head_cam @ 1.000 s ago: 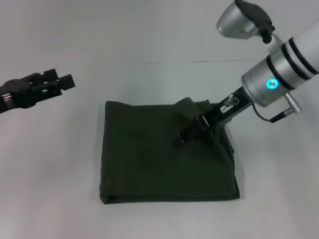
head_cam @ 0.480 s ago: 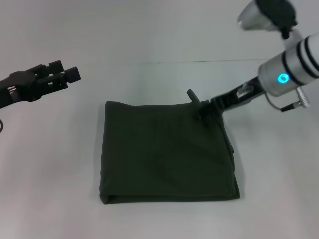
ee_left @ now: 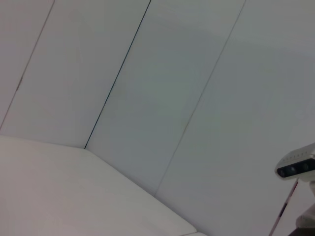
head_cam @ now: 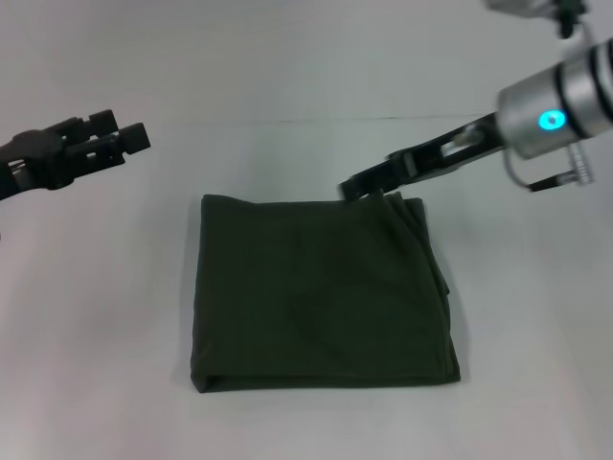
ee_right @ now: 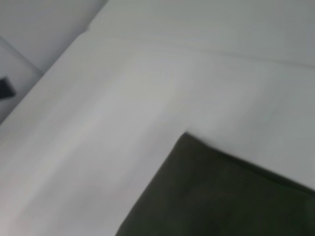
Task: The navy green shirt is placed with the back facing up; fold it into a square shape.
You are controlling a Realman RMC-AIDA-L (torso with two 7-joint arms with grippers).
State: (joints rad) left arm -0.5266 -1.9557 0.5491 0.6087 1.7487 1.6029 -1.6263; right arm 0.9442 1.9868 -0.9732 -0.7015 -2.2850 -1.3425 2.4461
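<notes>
Above the folded navy green shirt (head_cam: 321,292), right gripper (head_cam: 356,185) has lifted clear, jaws unreadable.

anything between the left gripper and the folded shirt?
Nothing: in the head view, only bare white table separates the left gripper from the folded dark olive-green cotton shirt.

Tabletop (head_cam: 96,316): bare white surface on all sides of the navy green shirt (head_cam: 321,292), which lies flat as a folded square at centre frame. Broad open lanes at lower left, lower right and along the bottom edge. Obstacles: right pincer (head_cam: 369,182) reaches in from the upper right, over the shirt's top right corner; left pincer (head_cam: 120,142) hangs at upper left, well apart from the cloth.
</notes>
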